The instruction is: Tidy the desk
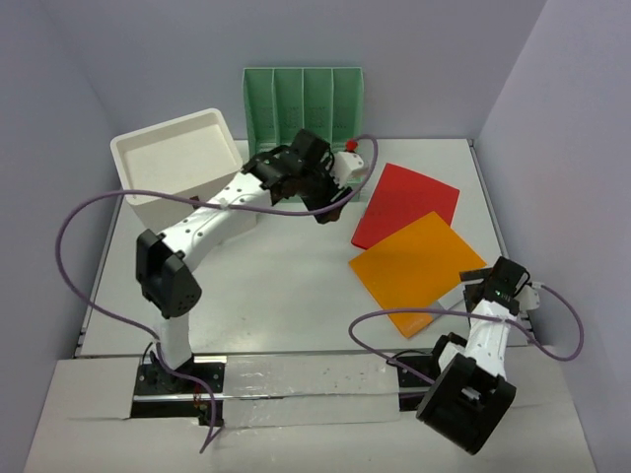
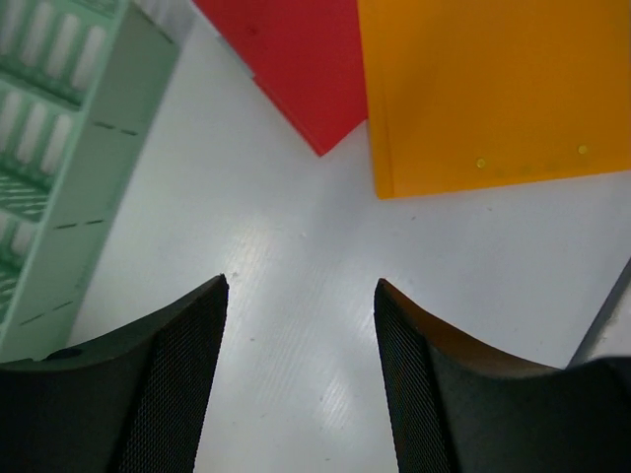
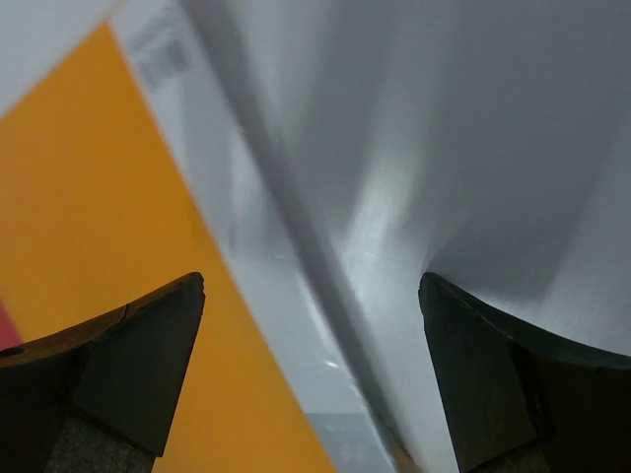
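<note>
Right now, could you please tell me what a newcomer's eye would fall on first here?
The bright orange folder on the right of the white desk, its far corner overlapping a red folder. Next, the green file holder at the far edge beside a white box, with the left hand open nearby.

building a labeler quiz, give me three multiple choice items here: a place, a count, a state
1. Where is the green file holder? A. far edge of the desk B. between the arm bases C. on the floor
2. Flat folders on the desk? A. one B. two C. four
3. State of the left arm's jaws? A. shut on a folder B. open, empty C. shut on a pen
1 A, it stands at the back; 2 B, one red folder, one orange folder; 3 B, bare desk shows between them.
</note>
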